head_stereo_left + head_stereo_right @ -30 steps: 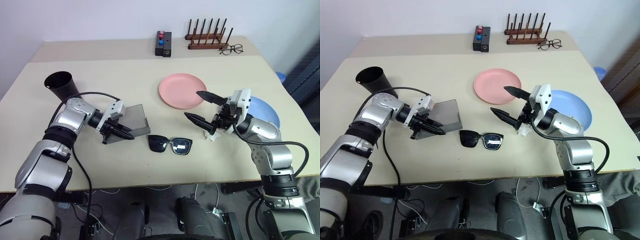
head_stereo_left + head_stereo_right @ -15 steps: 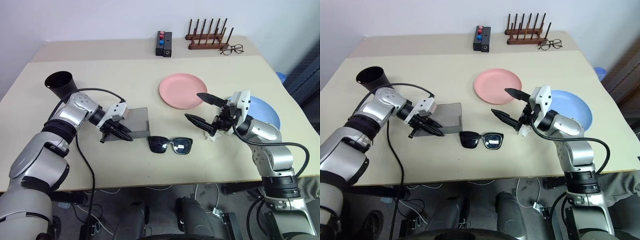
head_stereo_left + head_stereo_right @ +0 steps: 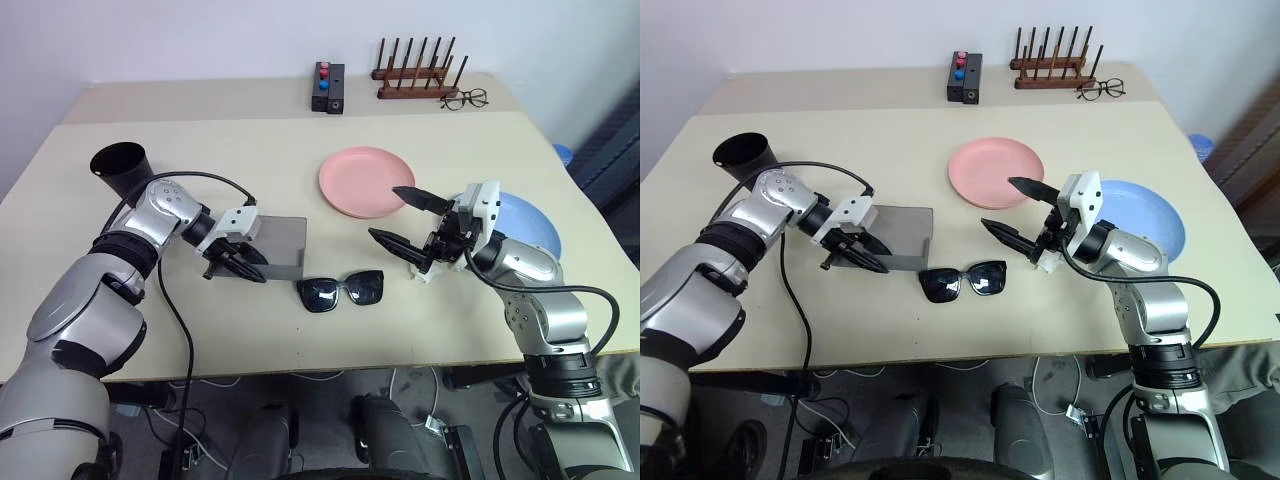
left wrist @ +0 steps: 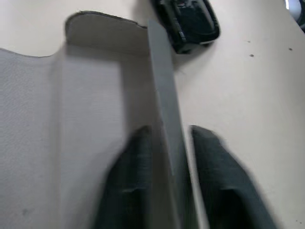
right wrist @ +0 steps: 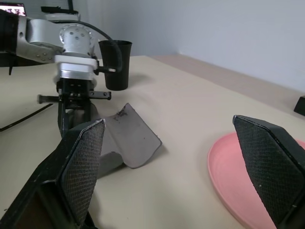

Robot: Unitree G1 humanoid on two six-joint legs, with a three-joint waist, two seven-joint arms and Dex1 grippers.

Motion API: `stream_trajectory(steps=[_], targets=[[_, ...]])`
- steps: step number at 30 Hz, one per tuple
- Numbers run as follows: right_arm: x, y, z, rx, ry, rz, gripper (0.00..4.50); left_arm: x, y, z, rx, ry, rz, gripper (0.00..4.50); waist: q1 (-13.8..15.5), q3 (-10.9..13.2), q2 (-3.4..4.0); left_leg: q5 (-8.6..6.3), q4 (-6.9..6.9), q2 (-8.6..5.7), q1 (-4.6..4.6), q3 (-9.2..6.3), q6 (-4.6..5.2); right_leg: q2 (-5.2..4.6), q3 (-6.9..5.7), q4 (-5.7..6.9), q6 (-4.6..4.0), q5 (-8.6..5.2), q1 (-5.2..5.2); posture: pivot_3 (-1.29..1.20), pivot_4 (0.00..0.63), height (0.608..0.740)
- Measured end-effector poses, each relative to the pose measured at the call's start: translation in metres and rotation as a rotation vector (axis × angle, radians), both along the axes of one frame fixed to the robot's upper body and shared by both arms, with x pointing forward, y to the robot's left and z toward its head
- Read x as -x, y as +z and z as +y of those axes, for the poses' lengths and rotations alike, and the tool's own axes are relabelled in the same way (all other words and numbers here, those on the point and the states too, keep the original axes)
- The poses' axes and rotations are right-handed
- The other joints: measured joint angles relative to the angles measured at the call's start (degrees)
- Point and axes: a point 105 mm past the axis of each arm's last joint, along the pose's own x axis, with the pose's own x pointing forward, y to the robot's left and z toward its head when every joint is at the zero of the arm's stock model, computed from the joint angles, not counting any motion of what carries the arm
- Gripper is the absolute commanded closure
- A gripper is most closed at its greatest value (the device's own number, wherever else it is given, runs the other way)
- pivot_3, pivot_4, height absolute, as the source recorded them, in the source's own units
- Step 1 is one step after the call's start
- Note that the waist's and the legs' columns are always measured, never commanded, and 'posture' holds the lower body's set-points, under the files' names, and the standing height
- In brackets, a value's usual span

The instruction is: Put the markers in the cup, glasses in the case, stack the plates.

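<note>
Head-cam view, going left to right: the black cup (image 3: 118, 168) stands upright at the far left of the table (image 3: 200, 150), well out of the way, and I can't spot any markers. Next along, the left gripper (image 3: 243, 264) is down at the front edge of the grey case (image 3: 272, 245). In the left wrist view its fingers (image 4: 128, 186) straddle the case's thin wall, one each side with a little slack, so I'd call it a loose half-open pinch, probably there to steady or hold the case open for loading. The sunglasses (image 3: 341, 291) lie just beside the case's front corner, lenses facing the robot, not in it yet. Further right, the pink plate (image 3: 365, 180) sits apart from the blue plate (image 3: 535, 225), so nothing's stacked. The right gripper (image 3: 400, 216) hovers between them with its jaws spread wide and nothing in them, likely parked until it's needed.
</note>
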Motion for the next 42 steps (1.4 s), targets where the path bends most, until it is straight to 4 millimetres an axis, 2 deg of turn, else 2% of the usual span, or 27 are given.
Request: stream_trajectory(steps=[3,4,8,13,15,16,19,21,24,27,29,35,40,41,42], targets=[[0.000,0.000,0.000,0.000,0.000,0.001,0.12,-0.002,0.004,-0.004,0.035,0.003,-0.012,0.21,0.0,0.0,-0.01,0.00,0.00,0.00,0.00,0.00,0.00,0.00,0.00,0.00,0.00,0.00,0.00,0.00,0.150,0.740],[0.000,0.000,0.000,0.001,0.002,0.001,0.12,-0.003,0.006,-0.005,0.046,0.008,-0.016,0.10,0.0,0.0,-0.01,0.00,0.00,0.00,0.00,0.00,0.00,0.00,0.01,0.00,0.00,0.00,0.00,0.00,0.150,0.740],[0.003,-0.005,0.002,0.068,0.035,0.004,0.12,-0.011,0.027,-0.005,0.091,0.068,-0.017,0.10,-0.1,0.0,-0.03,0.00,0.02,-0.01,-0.03,-0.01,0.01,0.01,0.00,0.00,0.01,-0.01,-0.01,0.00,0.150,0.740],[0.009,-0.009,0.012,0.201,0.116,0.008,0.12,-0.015,0.083,0.003,0.310,0.183,-0.007,0.10,-0.5,0.0,-0.01,-0.04,0.02,0.01,-0.02,-0.01,0.06,0.01,0.01,0.01,0.07,-0.05,-0.02,0.00,0.150,0.740],[0.015,-0.012,0.016,0.247,0.161,0.025,0.12,-0.011,0.090,0.006,0.365,0.198,0.017,0.10,-0.5,0.1,0.00,-0.04,0.02,0.01,-0.01,-0.03,0.06,0.01,0.01,0.02,0.07,-0.05,-0.02,0.00,0.150,0.740],[0.016,-0.014,0.021,0.271,0.186,0.045,0.12,-0.007,0.091,0.010,0.390,0.201,0.023,0.10,-0.6,0.0,0.02,-0.04,0.01,0.02,0.01,-0.01,0.06,0.01,0.04,0.01,0.07,-0.05,-0.02,0.00,0.150,0.740],[0.018,-0.029,0.033,0.351,0.213,0.106,0.12,0.011,0.076,0.026,0.428,0.206,0.043,0.10,-1.5,0.0,0.02,-0.03,-0.02,0.05,0.03,-0.04,0.05,0.01,0.07,0.03,0.06,-0.06,-0.04,0.00,0.150,0.740],[0.017,-0.046,0.044,0.449,0.206,0.131,0.12,0.028,0.065,0.034,0.465,0.208,0.037,0.10,-1.7,0.0,0.03,-0.03,-0.04,0.05,-0.01,-0.04,0.05,0.01,0.11,0.04,0.05,-0.06,-0.10,0.00,0.150,0.740],[0.011,-0.050,0.053,0.489,0.186,0.134,0.12,0.041,0.064,0.040,0.492,0.240,-0.003,0.10,-1.3,0.0,0.03,-0.02,0.02,0.02,-0.11,-0.06,0.02,-0.06,0.10,0.05,0.04,-0.05,-0.17,0.00,0.150,0.740],[-0.003,-0.044,0.054,0.571,0.148,0.099,0.12,0.052,0.066,0.044,0.504,0.271,-0.050,0.10,-0.9,0.0,0.04,-0.02,0.03,-0.02,-0.09,-0.06,0.02,-0.10,0.09,0.02,0.04,-0.04,-0.12,0.00,0.150,0.740],[-0.008,-0.048,0.055,0.635,0.154,0.096,0.12,0.058,0.062,0.047,0.512,0.305,-0.054,0.10,-0.6,0.0,0.04,-0.02,0.00,-0.01,-0.08,-0.05,0.02,-0.08,0.09,-0.01,0.04,-0.04,-0.13,0.00,0.150,0.740],[-0.001,-0.075,0.060,0.813,0.281,0.139,0.12,0.071,0.058,0.045,0.530,0.351,-0.072,0.10,0.0,0.1,0.05,-0.02,0.01,-0.02,-0.11,-0.03,0.02,-0.11,0.07,-0.04,0.04,-0.03,-0.13,0.00,0.150,0.740],[-0.007,-0.073,0.054,0.862,0.290,0.154,0.12,0.078,0.052,0.042,0.555,0.377,-0.068,0.10,0.0,0.1,0.07,-0.02,-0.01,0.01,-0.10,-0.05,0.01,-0.10,0.05,-0.03,0.02,-0.03,-0.15,0.00,0.150,0.740],[-0.007,-0.073,0.053,0.872,0.297,0.154,0.63,0.079,0.052,0.042,0.556,0.380,-0.073,0.00,0.0,0.1,0.06,-0.02,-0.01,0.01,-0.10,-0.05,0.01,-0.10,0.06,-0.04,0.03,-0.03,-0.15,0.00,0.150,0.740],[-0.007,-0.073,0.052,0.888,0.306,0.156,0.90,0.079,0.053,0.042,0.561,0.383,-0.077,0.00,0.0,0.1,0.06,-0.02,-0.01,0.01,-0.10,-0.05,0.01,-0.11,0.06,-0.04,0.02,-0.03,-0.15,0.00,0.150,0.740]])
